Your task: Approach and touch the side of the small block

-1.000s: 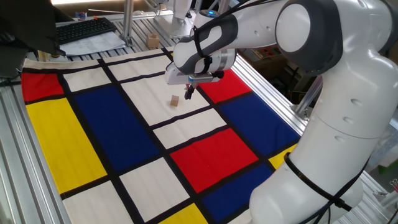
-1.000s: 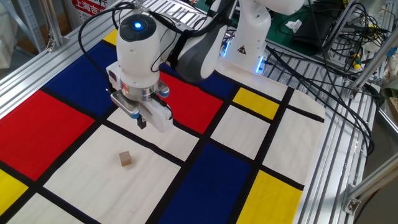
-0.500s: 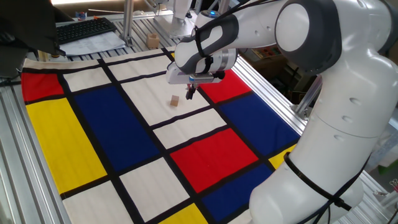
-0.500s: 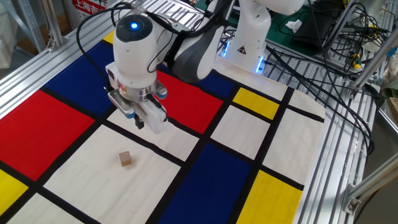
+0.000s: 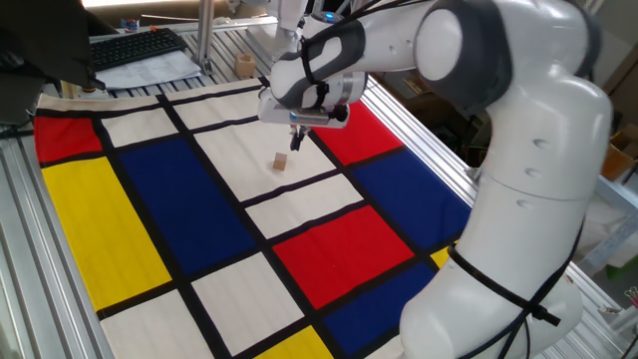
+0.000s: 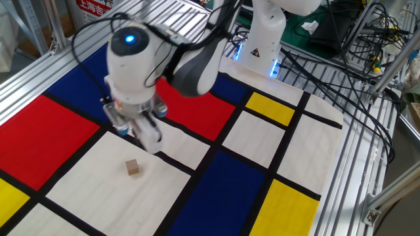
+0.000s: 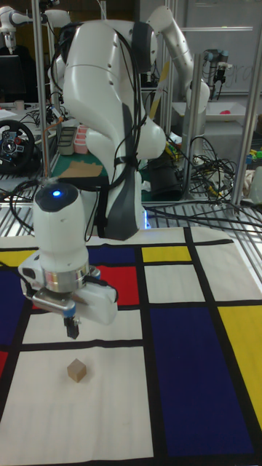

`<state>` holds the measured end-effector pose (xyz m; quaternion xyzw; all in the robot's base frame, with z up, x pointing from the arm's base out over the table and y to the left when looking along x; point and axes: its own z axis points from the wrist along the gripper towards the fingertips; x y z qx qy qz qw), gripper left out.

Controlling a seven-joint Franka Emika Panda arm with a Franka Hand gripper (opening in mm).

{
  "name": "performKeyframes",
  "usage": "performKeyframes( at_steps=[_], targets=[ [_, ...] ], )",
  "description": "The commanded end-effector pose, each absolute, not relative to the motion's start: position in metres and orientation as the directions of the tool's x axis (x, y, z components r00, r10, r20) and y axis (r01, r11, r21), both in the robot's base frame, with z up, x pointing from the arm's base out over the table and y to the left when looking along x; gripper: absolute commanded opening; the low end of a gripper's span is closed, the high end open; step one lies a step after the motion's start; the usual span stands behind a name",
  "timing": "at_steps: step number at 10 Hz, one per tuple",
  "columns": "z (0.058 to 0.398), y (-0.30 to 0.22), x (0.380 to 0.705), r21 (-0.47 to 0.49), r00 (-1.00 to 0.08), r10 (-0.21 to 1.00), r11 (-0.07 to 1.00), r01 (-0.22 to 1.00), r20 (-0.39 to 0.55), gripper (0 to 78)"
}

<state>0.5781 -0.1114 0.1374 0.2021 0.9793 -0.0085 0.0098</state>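
The hand (image 7: 72,329), fingers seemingly together though blurred, hovers just above and behind the small block (image 7: 77,372), not touching it.

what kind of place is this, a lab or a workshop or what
Most likely a robotics lab. A white robot arm works over a tabletop cloth of red, blue, yellow and white rectangles, with one tiny light-brown wooden cube on it. Aluminium frame rails and loose black cables surround the table.

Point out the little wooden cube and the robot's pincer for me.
wooden cube (image 7: 77,372), tall fixed view, on its front face.
pincer (image 7: 72,328), tall fixed view, on the dark tip.
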Motion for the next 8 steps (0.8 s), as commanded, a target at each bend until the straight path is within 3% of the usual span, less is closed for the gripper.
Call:
performKeyframes(
  at_steps=[1, 4, 8],
  targets=[
    [0.118, -0.122, 0.601, -0.017, -0.912, 0.408, 0.913, 0.409, -0.029, 0.0],
    [0.102, -0.125, 0.597, -0.024, -0.906, 0.424, 0.905, 0.424, -0.022, 0.0],
    [0.104, -0.124, 0.598, -0.035, -0.913, 0.408, 0.913, 0.407, 0.016, 0.0]
  ],
)
